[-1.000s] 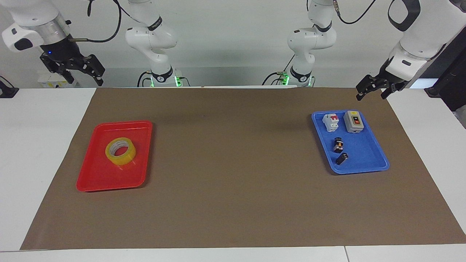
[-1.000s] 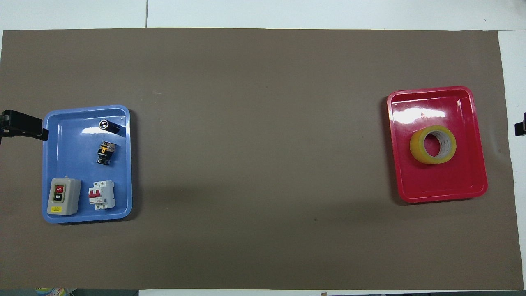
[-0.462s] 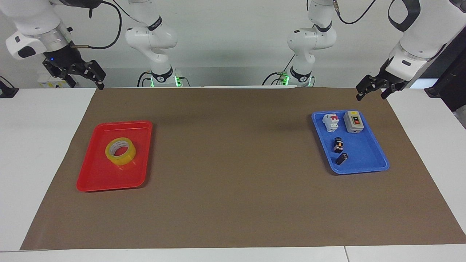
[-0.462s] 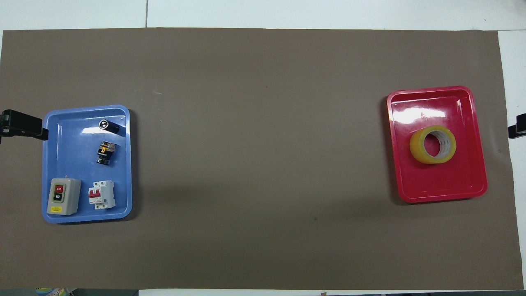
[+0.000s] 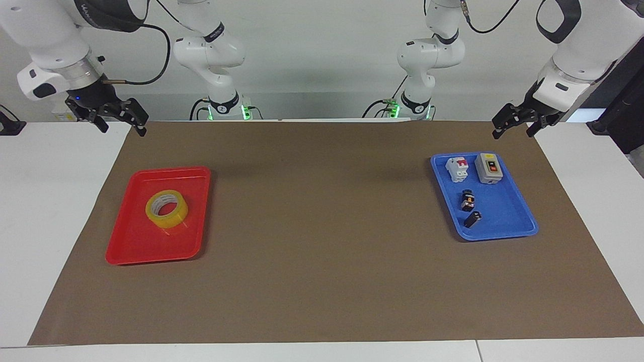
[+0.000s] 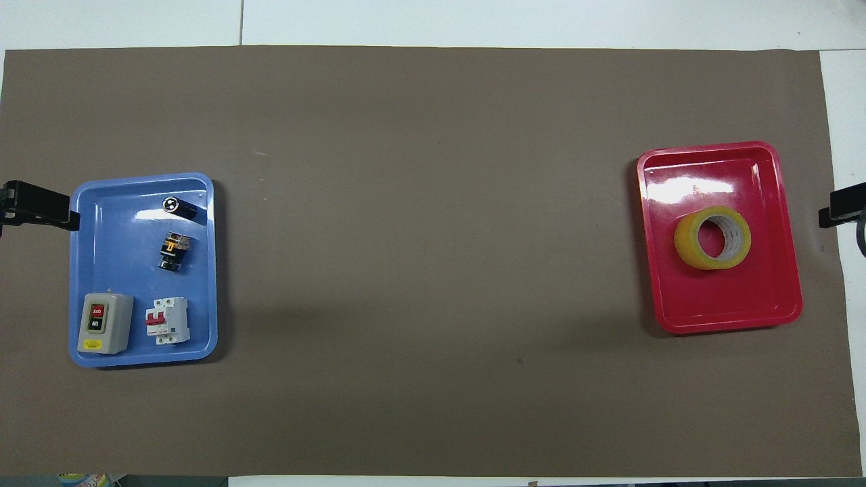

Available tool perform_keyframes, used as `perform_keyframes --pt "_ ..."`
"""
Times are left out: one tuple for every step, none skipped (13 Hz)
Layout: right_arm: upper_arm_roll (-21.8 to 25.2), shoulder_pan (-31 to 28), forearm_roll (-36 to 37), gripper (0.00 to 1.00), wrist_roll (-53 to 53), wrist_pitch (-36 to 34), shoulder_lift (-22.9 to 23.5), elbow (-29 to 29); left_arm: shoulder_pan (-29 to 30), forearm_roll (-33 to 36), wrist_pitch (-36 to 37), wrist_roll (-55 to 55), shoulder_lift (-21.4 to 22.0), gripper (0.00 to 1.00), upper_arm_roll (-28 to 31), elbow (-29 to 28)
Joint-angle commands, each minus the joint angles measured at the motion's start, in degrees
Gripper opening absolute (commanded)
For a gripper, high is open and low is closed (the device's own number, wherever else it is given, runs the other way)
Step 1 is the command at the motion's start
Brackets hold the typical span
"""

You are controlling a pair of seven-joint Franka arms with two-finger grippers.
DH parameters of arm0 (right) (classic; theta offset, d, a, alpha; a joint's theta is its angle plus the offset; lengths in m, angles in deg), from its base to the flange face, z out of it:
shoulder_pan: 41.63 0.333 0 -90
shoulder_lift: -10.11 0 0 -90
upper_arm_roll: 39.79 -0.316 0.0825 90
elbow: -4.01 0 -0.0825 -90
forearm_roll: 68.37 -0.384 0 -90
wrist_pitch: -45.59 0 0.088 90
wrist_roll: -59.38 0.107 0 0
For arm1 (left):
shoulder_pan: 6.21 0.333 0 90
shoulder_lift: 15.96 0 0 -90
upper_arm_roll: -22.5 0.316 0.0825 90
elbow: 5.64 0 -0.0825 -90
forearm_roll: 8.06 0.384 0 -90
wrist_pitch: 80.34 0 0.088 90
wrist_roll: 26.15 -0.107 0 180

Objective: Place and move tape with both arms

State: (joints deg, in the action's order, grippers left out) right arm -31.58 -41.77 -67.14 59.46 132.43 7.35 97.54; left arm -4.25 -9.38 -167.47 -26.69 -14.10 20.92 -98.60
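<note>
White tabletop point(image 5: 60, 201) is carrying a brown mat point(image 5: 322, 261) over most of its width.

Right arm point(image 5: 45, 35) is hanging at the right arm's end of the table, its gripper point(image 5: 122, 125) hovering by the middle of the mat's side edge, at about eleven o'clock from the red tray in the facing view; fingers are standing spread, gripping nothing.

Left arm point(image 5: 578, 45) is waiting at its own end, its gripper point(image 5: 513, 129) hovering over the mat at about one o'clock from the blue tray in the facing view; fingers are standing apart, gripping nothing.

Red tray point(image 5: 131, 246) is lying on the mat toward the right arm's end.

Blue tray point(image 5: 508, 221) is lying toward the left arm's end, well apart from the red one.

Tape point(image 5: 166, 208) is lying flat in the red tray, near its middle, touched by neither gripper.

Grey switch box point(image 5: 489, 168) and white breaker point(image 5: 457, 169) are sitting side by side in the blue tray's end nearer the robots.

Two small dark parts point(image 5: 468, 199) are lying farther out in that tray.
</note>
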Motion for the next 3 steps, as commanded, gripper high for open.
perform_keyframes --pt "-0.39 -0.38 0.35 1.0 0.54 1.23 -2.08 2.37 0.33 -1.14 0.03 -0.77 0.95 1.0 0.09 -0.9" --pt "-0.57 -0.38 0.35 1.0 0.54 1.23 -2.08 2.37 0.33 -1.14 0.03 -0.77 0.95 1.0 0.09 -0.82" --pt "-0.57 -0.38 0.35 1.0 0.54 1.23 -2.08 2.28 0.33 -1.14 0.03 -0.77 0.95 1.0 0.09 -0.9"
